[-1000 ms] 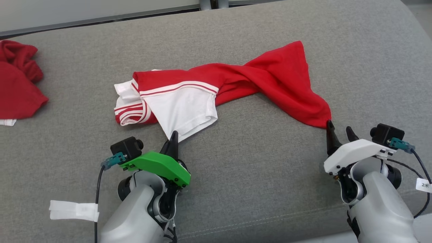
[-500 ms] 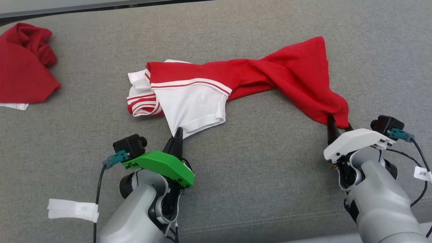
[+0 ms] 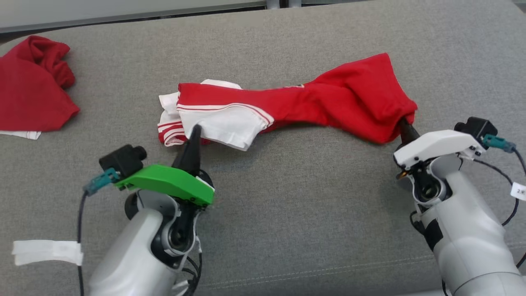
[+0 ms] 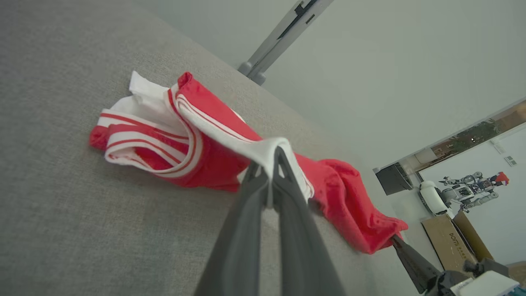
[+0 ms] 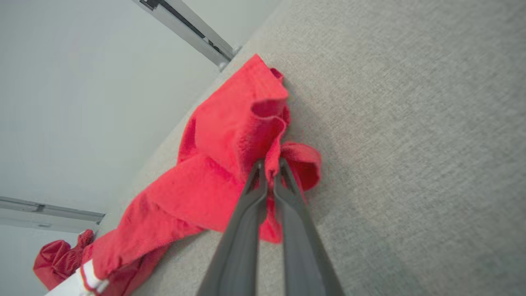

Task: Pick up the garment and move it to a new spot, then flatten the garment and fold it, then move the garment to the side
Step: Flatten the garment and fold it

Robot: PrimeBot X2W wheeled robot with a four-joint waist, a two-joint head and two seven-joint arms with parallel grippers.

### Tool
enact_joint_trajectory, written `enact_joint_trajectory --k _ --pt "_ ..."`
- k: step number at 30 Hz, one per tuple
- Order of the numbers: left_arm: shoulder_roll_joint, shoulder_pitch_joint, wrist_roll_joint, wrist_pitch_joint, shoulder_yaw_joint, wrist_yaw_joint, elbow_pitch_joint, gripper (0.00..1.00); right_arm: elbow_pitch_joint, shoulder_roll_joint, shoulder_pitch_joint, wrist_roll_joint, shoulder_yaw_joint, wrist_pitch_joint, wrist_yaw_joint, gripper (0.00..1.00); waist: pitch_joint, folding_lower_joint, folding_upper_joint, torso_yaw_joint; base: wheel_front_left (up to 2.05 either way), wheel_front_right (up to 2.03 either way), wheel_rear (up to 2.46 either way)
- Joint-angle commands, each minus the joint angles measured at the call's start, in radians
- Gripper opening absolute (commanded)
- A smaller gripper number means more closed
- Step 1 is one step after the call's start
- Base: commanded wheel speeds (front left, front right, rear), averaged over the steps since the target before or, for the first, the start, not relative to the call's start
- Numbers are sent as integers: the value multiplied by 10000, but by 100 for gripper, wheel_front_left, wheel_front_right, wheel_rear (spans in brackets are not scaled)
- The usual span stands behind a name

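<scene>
By the cushion's left edge lies a spare red cloth. The left pincer is clamped on the garment's white end (raised a little). The garment stretches across mid-cushion to the right pincer, clamped on its red end.

This looks like a robotics lab or test room. Beyond the far edge of the grey upholstered cushion, the left wrist view shows 1 other white robot, 1 cardboard box on the floor, and bare pale walls.
</scene>
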Motion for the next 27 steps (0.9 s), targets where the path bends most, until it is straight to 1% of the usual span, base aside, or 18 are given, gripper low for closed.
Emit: enact_joint_trajectory --k 1,4,8,10,15,19,27 --pt "276 20 -126 70 191 42 -325 0 -390 -191 84 401 37 250 0 0 -280 0 0 -90 0 0 0" --pt "709 -189 -312 319 587 222 -1164 0 -1253 -486 141 1144 89 825 0 0 -590 0 0 -137 0 0 0" --pt "1221 -499 -691 793 1121 511 -2094 0 -1935 -761 -74 1850 -113 1623 0 0 -1076 0 0 -159 0 0 0" --pt "1325 -625 -757 912 1223 578 -2278 0 -2042 -793 -173 1967 -189 1829 0 0 -1204 0 0 -161 0 0 0" --pt "1655 -1429 -962 1490 1573 907 -2652 0 -2103 -713 -788 2244 -790 2721 0 0 -1917 0 0 -167 0 0 0" --pt "1613 -2334 -1127 1833 1736 1070 -2483 0 -1937 -546 -1629 1963 -1290 3326 1 0 -2443 0 0 -167 0 0 0" --pt "1378 -4213 -1066 2383 1651 1152 -1929 0 -1873 -199 -3559 687 -2358 4239 1 0 -3276 0 0 -229 0 0 0"
